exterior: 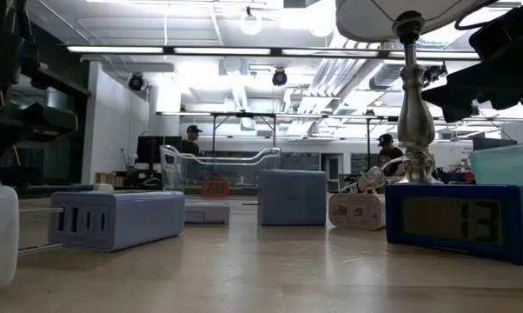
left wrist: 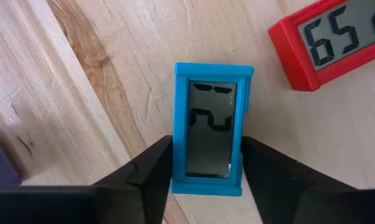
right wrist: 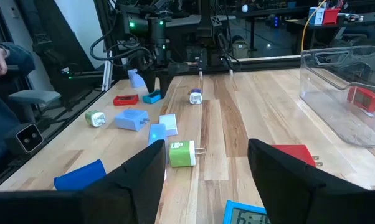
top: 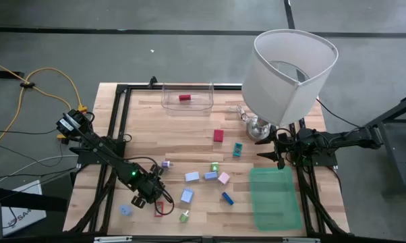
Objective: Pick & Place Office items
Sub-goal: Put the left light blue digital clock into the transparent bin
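Note:
Small office items lie scattered on the wooden table (top: pixel 189 145). One of them, a blue mini clock (left wrist: pixel 209 134), lies flat and face up near the near left corner, beside a red mini clock (left wrist: pixel 327 40). My left gripper (left wrist: pixel 206 158) points steeply down over the blue clock and is shut on it. My right gripper (right wrist: pixel 206 180) stands open and level at the right side, by the lamp's base (top: pixel 258 128), with nothing between its fingers. A red piece (top: pixel 184 98) lies in the clear bin (top: pixel 187 106) at the far edge. My left gripper has the blue clock's two long sides (left wrist: pixel 175 168) between its two fingers, near one short end. The fingers come from above and lie across the clock. The clock rests flat on the table, its display up.
A big white lamp (top: pixel 291 74) stands at the far right. A green bin (top: pixel 275 198) sits at the near right. Loose pieces lie mid-table: a red block (top: pixel 218 136), a pink one (top: pixel 224 178), light blue ones (top: pixel 191 177), a blue one (top: pixel 227 198) and a green plug (right wrist: pixel 182 152).

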Robot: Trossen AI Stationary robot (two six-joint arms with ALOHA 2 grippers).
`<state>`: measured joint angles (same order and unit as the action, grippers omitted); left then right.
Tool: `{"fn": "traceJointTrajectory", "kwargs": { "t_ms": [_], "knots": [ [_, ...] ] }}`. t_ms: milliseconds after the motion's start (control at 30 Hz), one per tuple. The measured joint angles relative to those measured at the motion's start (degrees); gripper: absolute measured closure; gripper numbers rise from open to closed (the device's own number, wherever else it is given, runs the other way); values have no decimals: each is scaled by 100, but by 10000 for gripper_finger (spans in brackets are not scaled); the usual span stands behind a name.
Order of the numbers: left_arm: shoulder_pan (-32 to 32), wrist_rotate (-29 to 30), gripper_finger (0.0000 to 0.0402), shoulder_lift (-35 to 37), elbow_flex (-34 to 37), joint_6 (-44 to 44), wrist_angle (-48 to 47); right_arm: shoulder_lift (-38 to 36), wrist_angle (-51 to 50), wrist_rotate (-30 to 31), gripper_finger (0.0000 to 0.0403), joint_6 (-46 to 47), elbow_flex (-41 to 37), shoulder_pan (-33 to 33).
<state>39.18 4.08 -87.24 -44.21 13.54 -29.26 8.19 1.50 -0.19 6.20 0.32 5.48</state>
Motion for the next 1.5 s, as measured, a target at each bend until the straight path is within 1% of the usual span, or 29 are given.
{"fn": "traceJointTrajectory", "kwargs": {
  "t_ms": [133,333,500,633,767,933,1100,1200,1367,1500],
  "knots": [
    [0,0,253,0,0,0,-4,0,0,-2,188,2,0,-2],
    [0,1,243,0,0,-2,-2,0,0,0,188,1,0,-1],
    [-23,8,246,47,4,27,-19,0,0,-1,188,0,0,-2],
    [-140,15,247,267,9,27,-16,0,0,0,188,0,0,-1],
    [-385,11,248,520,9,29,-29,2,0,-2,188,0,0,-2],
    [-972,-95,248,915,9,75,-47,2,0,0,188,2,0,-2],
    [-1864,-373,249,1250,6,318,-74,2,0,-1,188,0,0,-1],
    [-2420,-600,249,1347,-72,283,-222,0,0,-1,188,0,0,-2],
    [-3126,-717,249,1432,-385,-327,-473,2,0,0,188,2,0,0],
    [-3565,-711,249,1438,-885,-698,-862,0,0,0,188,2,0,-2]
  ]
}}
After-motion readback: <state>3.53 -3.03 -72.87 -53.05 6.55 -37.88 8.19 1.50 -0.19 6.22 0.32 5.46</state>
